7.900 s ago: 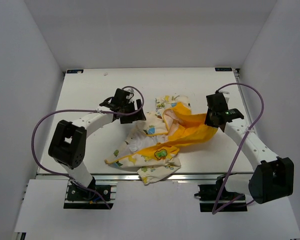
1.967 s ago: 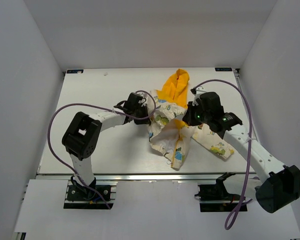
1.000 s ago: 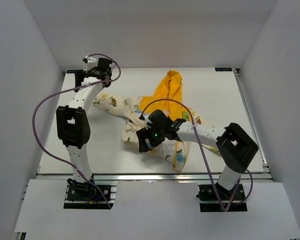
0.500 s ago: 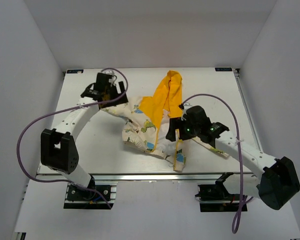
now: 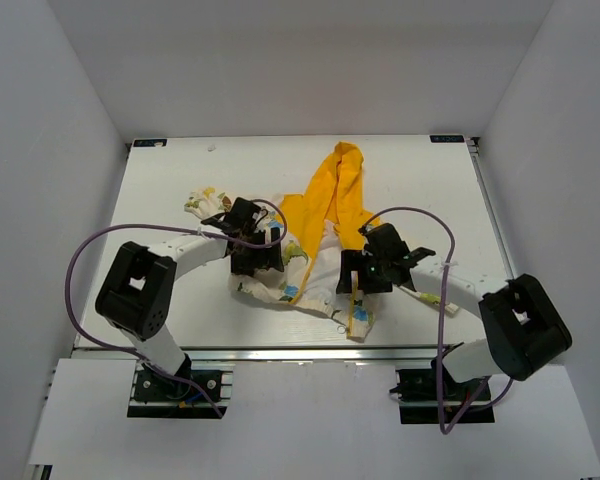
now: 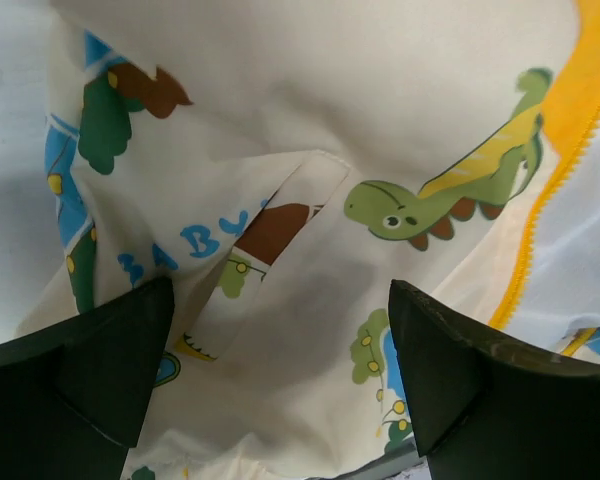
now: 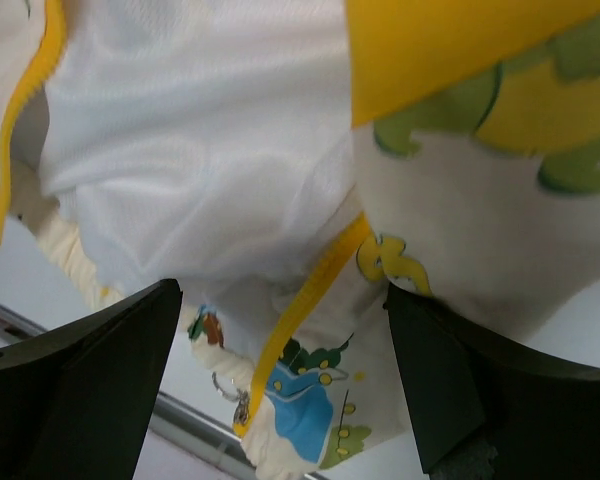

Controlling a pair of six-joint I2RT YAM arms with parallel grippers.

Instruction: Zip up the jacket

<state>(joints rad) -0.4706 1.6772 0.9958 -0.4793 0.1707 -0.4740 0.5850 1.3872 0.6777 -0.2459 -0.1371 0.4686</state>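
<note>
Jacket (image 5: 310,262) lies crumpled near the middle of the table (image 5: 180,180), unzipped, with its yellow hood (image 5: 335,190) stretched toward the far edge. The left gripper (image 6: 280,350) hovers over the jacket's left part, fingers spread wide above dinosaur-print fabric beside the yellow zipper (image 6: 540,240), holding nothing. The right gripper (image 7: 280,350) is over its right part, likewise spread wide above white lining (image 7: 200,150).

1. The jacket (image 5: 315,278) lay crumpled on the white table (image 5: 170,180), its yellow hood (image 5: 338,190) stretched toward the far edge.
2. The left gripper (image 5: 262,260) pointed down over the jacket's left part.
3. The right gripper (image 5: 358,274) was over its right part, beside a yellow zipper edge (image 5: 355,305).
</note>
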